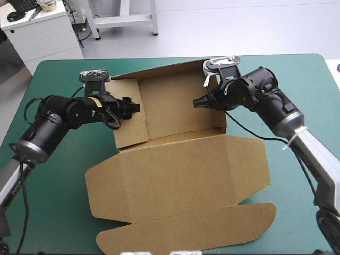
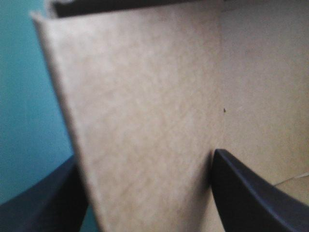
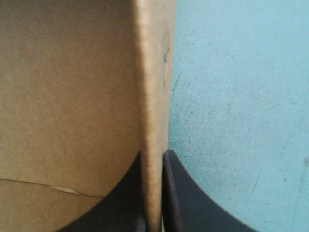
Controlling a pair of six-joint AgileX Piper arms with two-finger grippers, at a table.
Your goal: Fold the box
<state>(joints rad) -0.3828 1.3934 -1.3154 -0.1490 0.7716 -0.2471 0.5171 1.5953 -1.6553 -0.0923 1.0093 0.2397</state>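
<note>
The brown cardboard box [image 1: 180, 175], a cut sheet partly raised, lies at the middle of the teal-green covered desk [image 1: 297, 74]. Its far part forms a tray, with walls standing at the far side and at both ends. Its near part, a wide panel with rounded flaps and a long curved flap beyond it, lies flat on the desk.

The left hand [image 1: 130, 106] is at the box's left wall and is released. Its two black fingers [image 2: 251, 193] stand well apart with the upright wall between them, one on the tray side and one on the outer side.

The right hand [image 1: 197, 102] is at the box's right wall, clenched on the board. Its fingers all but meet, with the thin wall edge pinched between them, brown board to one side and bare cover to the other.
</note>
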